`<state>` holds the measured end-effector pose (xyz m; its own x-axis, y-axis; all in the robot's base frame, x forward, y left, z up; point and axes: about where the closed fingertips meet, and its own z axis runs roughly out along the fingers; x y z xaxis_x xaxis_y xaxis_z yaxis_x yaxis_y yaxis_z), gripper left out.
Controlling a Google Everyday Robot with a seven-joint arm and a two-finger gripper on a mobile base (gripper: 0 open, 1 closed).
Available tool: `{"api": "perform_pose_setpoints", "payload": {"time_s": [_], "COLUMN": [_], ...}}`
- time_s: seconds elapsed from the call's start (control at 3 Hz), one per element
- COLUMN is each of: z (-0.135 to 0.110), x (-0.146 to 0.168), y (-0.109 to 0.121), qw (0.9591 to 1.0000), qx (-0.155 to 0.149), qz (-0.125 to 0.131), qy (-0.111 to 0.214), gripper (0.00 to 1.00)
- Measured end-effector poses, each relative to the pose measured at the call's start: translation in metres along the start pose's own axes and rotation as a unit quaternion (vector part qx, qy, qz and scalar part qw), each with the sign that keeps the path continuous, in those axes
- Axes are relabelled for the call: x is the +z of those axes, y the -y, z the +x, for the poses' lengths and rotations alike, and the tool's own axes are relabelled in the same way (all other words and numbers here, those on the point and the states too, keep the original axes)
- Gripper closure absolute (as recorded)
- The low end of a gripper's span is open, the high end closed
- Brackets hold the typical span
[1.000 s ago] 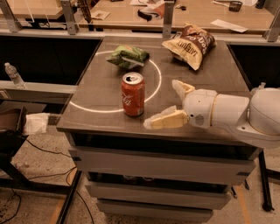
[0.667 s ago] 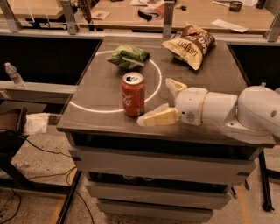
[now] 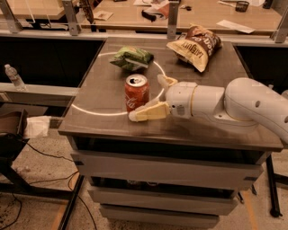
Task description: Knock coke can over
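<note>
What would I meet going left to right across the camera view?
Water bottle → coke can → brown chip bag. The open gripper reaches in from the right and overlaps the can; the green chip bag is behind the can.

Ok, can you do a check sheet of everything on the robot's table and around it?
Surface: dark tabletop with a white circle on it.
Job's things: coke can upright, not knocked over yet.
Clutter: green chip bag and brown chip bag behind the can.
Grippers: gripper right of the can, fingers open, one before its base, one behind; contact unclear.
Cables: dark cable on the floor, left.
Surroundings: water bottle at left; desk with papers behind.
</note>
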<state>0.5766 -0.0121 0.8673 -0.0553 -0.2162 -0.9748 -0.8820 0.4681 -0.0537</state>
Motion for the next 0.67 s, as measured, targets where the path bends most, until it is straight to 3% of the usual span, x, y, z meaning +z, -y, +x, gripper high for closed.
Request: {"api": "perform_pose_setpoints", "payload": {"time_s": [0.33, 0.67], "z": [-0.007, -0.011], "x": [0.015, 0.026], "y": [0.001, -0.003], "qw": [1.0, 0.9998], "qx": [0.007, 0.014], "qz": [-0.005, -0.015], "qy": [-0.001, 0.003], "gripper": [0.0, 0.18]}}
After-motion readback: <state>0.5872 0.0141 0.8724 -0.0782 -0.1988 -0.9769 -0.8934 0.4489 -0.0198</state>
